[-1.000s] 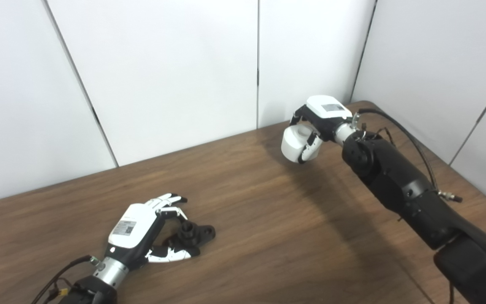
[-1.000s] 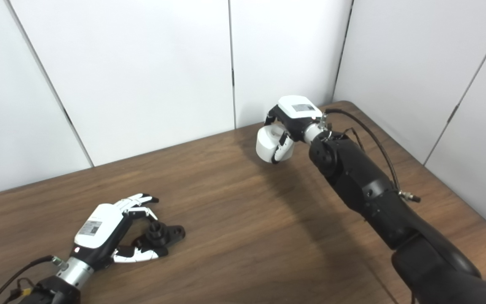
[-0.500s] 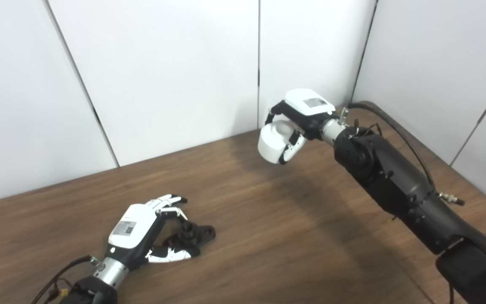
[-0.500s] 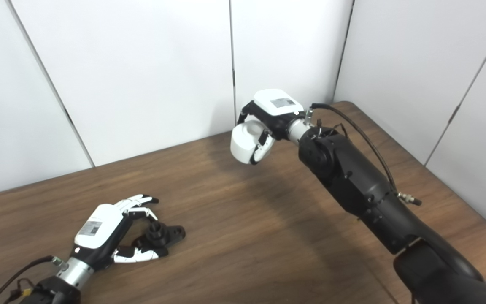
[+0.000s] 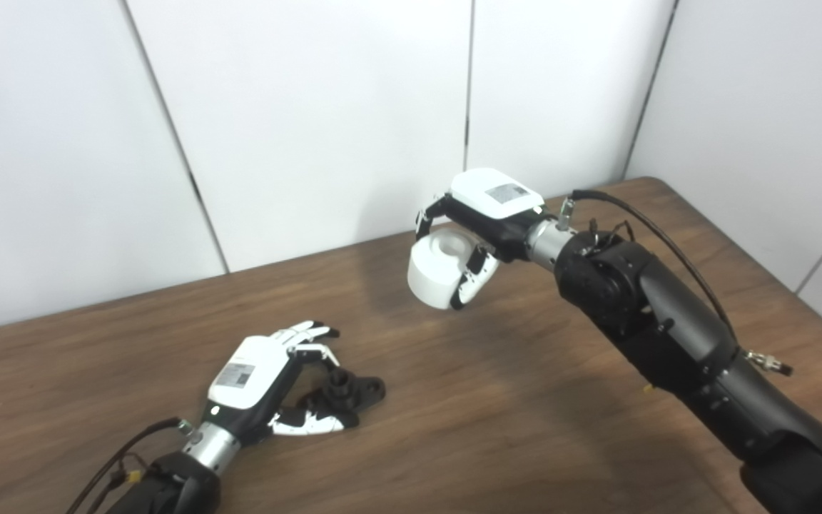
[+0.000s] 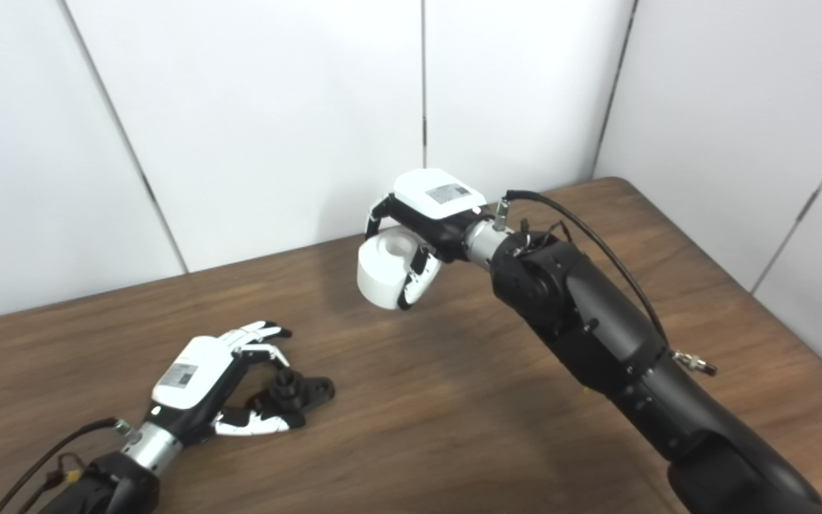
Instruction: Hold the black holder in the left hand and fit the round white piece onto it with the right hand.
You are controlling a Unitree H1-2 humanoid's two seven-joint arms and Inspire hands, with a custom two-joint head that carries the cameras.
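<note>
The table (image 5: 539, 428), a dark wooden top set against white wall panels (image 5: 311, 121), carried the whole scene. The right arm (image 5: 668, 335) reached in from the near right corner toward the middle of the far edge. Its right hand (image 5: 479, 221) hung in the air above the table, fingers (image 5: 469, 275) wrapped around the round white piece (image 5: 436, 268), which was clear of the wood and showed a round recess in its upper face. Nothing lay in that recess as far as either view showed.

Near the front left corner, the left hand (image 5: 257, 378) rested low at the table with its fingers (image 5: 307, 335) curled about the black holder (image 5: 350, 389). The holder appeared to sit on the wood, its short round post standing up and its flat lug pointing toward the right. Whether the fingers actually gripped it or only cupped it could not be told from these views.

By my judgement the task was about half done: the white piece had been picked up and was aloft, but it was well apart from the holder. Left to do were securing the holder in the left hand, bringing the white piece across toward the left, lining its recess up with the post, and pressing it on.
</note>
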